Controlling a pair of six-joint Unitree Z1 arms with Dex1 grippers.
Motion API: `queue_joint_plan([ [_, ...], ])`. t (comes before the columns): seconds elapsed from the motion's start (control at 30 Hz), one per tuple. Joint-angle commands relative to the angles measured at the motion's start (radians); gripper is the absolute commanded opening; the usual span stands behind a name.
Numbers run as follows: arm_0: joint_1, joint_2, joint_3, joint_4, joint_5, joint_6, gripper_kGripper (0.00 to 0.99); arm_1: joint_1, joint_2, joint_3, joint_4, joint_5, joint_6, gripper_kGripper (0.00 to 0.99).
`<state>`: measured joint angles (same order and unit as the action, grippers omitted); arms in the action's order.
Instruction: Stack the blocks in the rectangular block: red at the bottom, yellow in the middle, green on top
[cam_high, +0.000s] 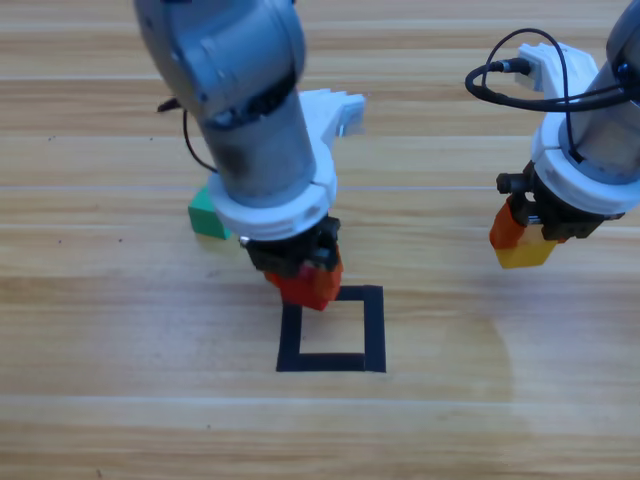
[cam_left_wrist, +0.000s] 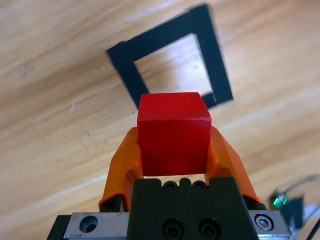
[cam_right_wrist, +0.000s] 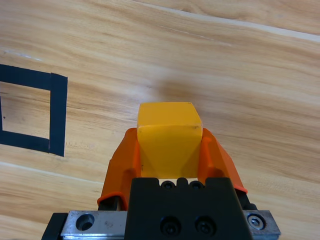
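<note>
A wooden table (cam_high: 120, 400) is seen from above, with two grey robot arms coming down from the top edge. Near the middle lies the tape rectangle (cam_high: 374, 328), a hollow black outline flat on the wood.

The left gripper (cam_high: 305, 280) is over the rectangle's upper-left corner, its orange jaws clamped on the red cube (cam_high: 312, 287). In the left wrist view the red cube (cam_left_wrist: 173, 134) sits squeezed between the two jaws, one on each side, and the rectangle (cam_left_wrist: 216, 65) shows beyond it on the table. The pictures show the cube lifted off the table.

The right gripper (cam_high: 522, 240) is well to the right of the rectangle, its jaws closed on the yellow cube (cam_high: 525, 254). The right wrist view shows the yellow cube (cam_right_wrist: 169, 140) gripped between the jaws, with part of the rectangle (cam_right_wrist: 57, 115) at the picture's left side and bare wood past the cube.

The green cube (cam_high: 206, 214) rests on the table to the upper left of the rectangle, just beside the left arm, which hides part of it. It is apart from the other two cubes.
</note>
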<state>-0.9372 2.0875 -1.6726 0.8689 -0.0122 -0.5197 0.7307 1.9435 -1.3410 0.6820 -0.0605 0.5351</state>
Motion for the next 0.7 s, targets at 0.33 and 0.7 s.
queue_joint_plan([
  [0.33,-0.144,0.158,-0.168,0.102,0.19,-0.608,0.067,-0.024,0.022,0.026,0.007,-0.001,0.02,0.0],
  [0.7,-0.154,0.207,-0.148,0.087,0.178,-0.603,0.066,-0.024,0.015,0.034,0.001,-0.002,0.02,0.0],
])
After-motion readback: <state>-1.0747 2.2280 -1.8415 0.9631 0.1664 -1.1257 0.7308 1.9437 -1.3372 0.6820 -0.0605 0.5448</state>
